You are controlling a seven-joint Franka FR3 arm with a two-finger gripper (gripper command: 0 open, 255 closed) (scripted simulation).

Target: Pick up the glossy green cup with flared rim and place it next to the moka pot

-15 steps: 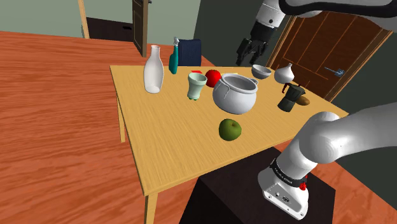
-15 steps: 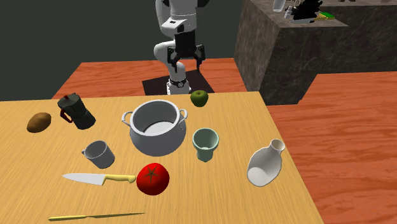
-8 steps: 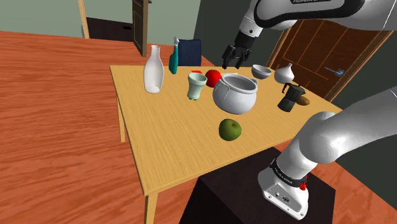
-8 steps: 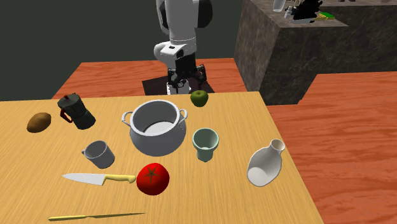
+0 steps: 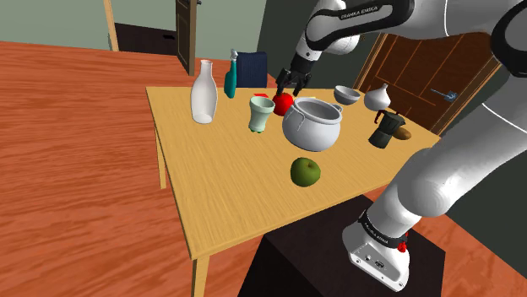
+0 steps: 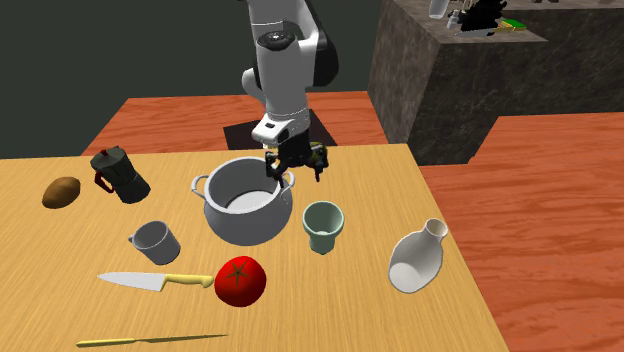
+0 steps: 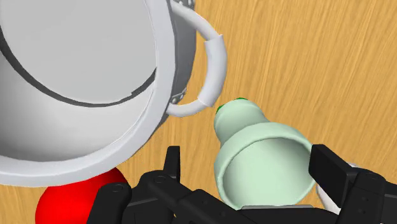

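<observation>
White and tall-necked, the vase (image 5: 203, 94) stood at the shoulder view's left end of the wooden table (image 5: 220, 194), with a teal bottle (image 5: 230, 78) just behind it. Next to the right I recorded the cup (image 5: 261, 113): pale green, glossy, flared at the rim, upright on the tabletop between the vase and the grey pot (image 5: 312, 125), near the pot and apart from it. A red tomato (image 5: 283, 103) lay just beyond the cup and the pot. My claw (image 5: 288, 82) hung in the air directly above that tomato as the shoulder view showed it, touching nothing. The second exterior view placed the claw (image 6: 295, 165) over the pot's rim (image 6: 283, 190) on the side facing the cup (image 6: 322, 225). In the wrist view I found my claw (image 7: 249, 159) released, its fingers (image 7: 172, 159) set wide apart, with the cup (image 7: 254, 127) below and between them, untouched, close by the pot's loop handle (image 7: 213, 63). Nothing was grasped. Further right in the shoulder view, a green apple (image 5: 306, 171) sat alone toward the table's near edge. Behind the pot were a small grey mug (image 5: 347, 94) and a small white jug (image 5: 377, 97). Last came the moka pot (image 5: 387, 129), dark, on the right end of the table, well apart from the cup with the grey pot between them, and a brown potato (image 5: 404, 132) close by it.
</observation>
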